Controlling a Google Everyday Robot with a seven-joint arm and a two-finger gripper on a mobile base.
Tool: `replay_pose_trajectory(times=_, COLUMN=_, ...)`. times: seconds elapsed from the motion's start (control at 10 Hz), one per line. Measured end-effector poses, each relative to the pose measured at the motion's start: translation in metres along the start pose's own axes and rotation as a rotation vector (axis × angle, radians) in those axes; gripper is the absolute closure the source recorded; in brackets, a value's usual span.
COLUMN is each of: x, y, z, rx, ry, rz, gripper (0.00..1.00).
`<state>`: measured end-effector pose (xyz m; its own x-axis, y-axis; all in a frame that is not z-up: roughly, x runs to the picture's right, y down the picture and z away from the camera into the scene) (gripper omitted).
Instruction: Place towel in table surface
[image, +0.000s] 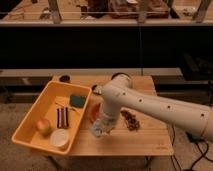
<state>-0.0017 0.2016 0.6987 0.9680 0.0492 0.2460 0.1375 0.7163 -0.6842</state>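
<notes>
Near edge: yellow bin (30, 131) sits on the left half of the table (135, 142). Inside it, front to back: white cup (60, 138), apple (43, 125), dark bar-shaped item (62, 116), green sponge (77, 100).

Gripper (101, 129) is over the table just right of the bin, pointing down, with the arm (150, 105) reaching in from the right. Pale towel (97, 130) is bunched at the gripper tip; its height over the tabletop and any contact with the wood are unclear. Whether the fingers are pinching it or spread: cannot tell, they're hidden behind the wrist and cloth.

Red bowl (94, 111) is just behind, partly covered by the arm. Brown snack pile (131, 120) lies right of the arm. Small dark object (64, 78) sits at the far left edge.
</notes>
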Motion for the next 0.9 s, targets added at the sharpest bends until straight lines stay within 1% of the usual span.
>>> replay_pose_trajectory(times=0.2, x=0.023, y=0.011, z=0.047, rx=0.011, ry=0.024, rz=0.056, gripper=0.86)
replay_pose_trajectory(times=0.4, x=0.055, y=0.015, z=0.090, rx=0.052, ry=0.026, rz=0.114, gripper=0.86)
replay_pose_trajectory(times=0.5, x=0.066, y=0.015, z=0.105, rx=0.070, ry=0.023, rz=0.128, gripper=0.86)
replay_pose_trajectory(times=0.6, x=0.070, y=0.012, z=0.114, rx=0.086, ry=0.015, rz=0.135, gripper=0.84)
replay_pose_trajectory(times=0.7, x=0.072, y=0.008, z=0.117, rx=0.103, ry=0.012, rz=0.136, gripper=0.76)
replay_pose_trajectory(times=0.9, x=0.073, y=0.010, z=0.114, rx=0.101, ry=0.014, rz=0.135, gripper=0.57)
